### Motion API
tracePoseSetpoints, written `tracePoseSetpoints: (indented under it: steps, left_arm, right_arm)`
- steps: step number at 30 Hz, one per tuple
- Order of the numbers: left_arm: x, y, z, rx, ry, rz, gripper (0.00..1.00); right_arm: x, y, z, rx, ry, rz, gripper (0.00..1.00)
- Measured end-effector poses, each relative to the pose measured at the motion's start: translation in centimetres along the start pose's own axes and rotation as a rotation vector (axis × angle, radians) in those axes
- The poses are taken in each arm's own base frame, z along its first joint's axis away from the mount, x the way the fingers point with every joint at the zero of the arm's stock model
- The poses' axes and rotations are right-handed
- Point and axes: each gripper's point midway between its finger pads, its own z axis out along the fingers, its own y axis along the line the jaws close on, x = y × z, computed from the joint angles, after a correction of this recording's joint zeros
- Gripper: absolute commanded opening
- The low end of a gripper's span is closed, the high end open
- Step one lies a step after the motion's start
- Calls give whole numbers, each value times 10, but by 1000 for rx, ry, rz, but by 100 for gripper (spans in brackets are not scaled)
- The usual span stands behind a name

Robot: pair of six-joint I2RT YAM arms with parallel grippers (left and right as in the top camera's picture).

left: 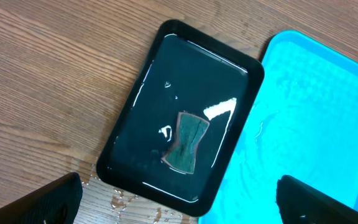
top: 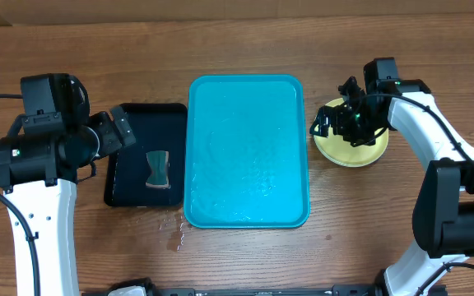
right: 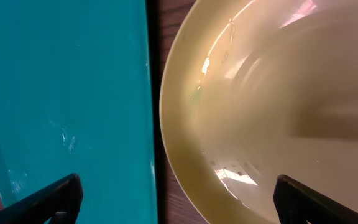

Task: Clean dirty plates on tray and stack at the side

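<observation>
1. While the right gripper (top: 329,123) hangs over the plates (top: 367,154), its jaws stand wide apart and grip nothing; in the wrist view its fingers (right: 48,199) sit at the two lower corners.
2. Only a pale yellow-green plate shows on top, wet and shiny; how many lie beneath it cannot be told.
3. They rest on the wooden table (top: 72,49) at 3 o'clock of the tray (top: 248,152), just beside its rim and outside it.
4. Nothing but a film of water lies in the turquoise tray.
5. At 9 o'clock of it sits a black tray (top: 130,177), touching or nearly so, with a dark sponge (top: 159,168) inside.
6. Over that tray's 10 o'clock corner the left gripper (top: 120,130) hovers, spread wide and empty.
7. Water drops (top: 174,230) dot the table at the black tray's 5 o'clock corner.
</observation>
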Motion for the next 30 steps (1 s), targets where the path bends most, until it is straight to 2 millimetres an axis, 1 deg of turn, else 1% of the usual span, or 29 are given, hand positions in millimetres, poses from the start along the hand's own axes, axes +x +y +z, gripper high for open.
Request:
tracePoseSetpoints:
  steps: [30]
  left_arm:
    - [0, 0, 0, 0, 0, 0, 100]
  right_arm:
    - [-1, 1, 0, -7, -2, -14, 100]
